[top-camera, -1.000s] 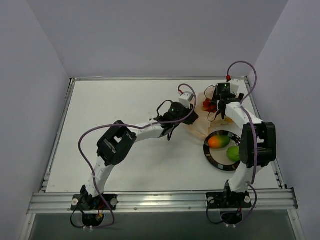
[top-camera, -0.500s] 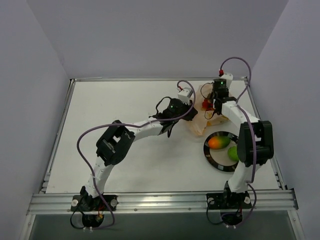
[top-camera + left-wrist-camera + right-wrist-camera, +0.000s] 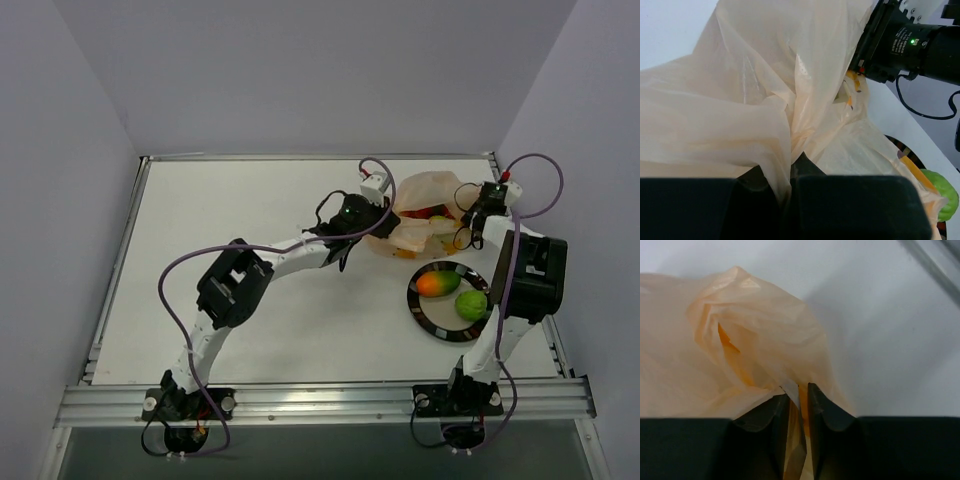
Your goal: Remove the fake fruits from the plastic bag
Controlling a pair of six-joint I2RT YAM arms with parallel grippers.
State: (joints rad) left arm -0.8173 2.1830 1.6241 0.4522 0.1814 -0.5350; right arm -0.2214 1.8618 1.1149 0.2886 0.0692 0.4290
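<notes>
The pale peach plastic bag (image 3: pixel 420 200) lies at the back right, pulled between my two grippers. My left gripper (image 3: pixel 384 230) is shut on its left edge; in the left wrist view the film (image 3: pixel 740 100) runs down between the closed jaws (image 3: pixel 790 172). My right gripper (image 3: pixel 463 232) pinches a fold of the bag's right edge (image 3: pixel 755 325), its jaws (image 3: pixel 799 395) nearly together on the film. Red berries (image 3: pixel 437 212) show through the bag. An orange-green mango (image 3: pixel 432 285) and a green apple-like ball (image 3: pixel 470 305) lie on the plate.
The black-rimmed round plate (image 3: pixel 418 312) sits just in front of the bag, next to the right arm. The table's right rail (image 3: pixel 510 215) runs close behind my right gripper. The right arm's wrist (image 3: pixel 910 45) fills the upper right of the left wrist view.
My right gripper has swung from above the bag to its right side and closed on its edge. The bag now spreads wider to the right. The left gripper keeps its hold.
</notes>
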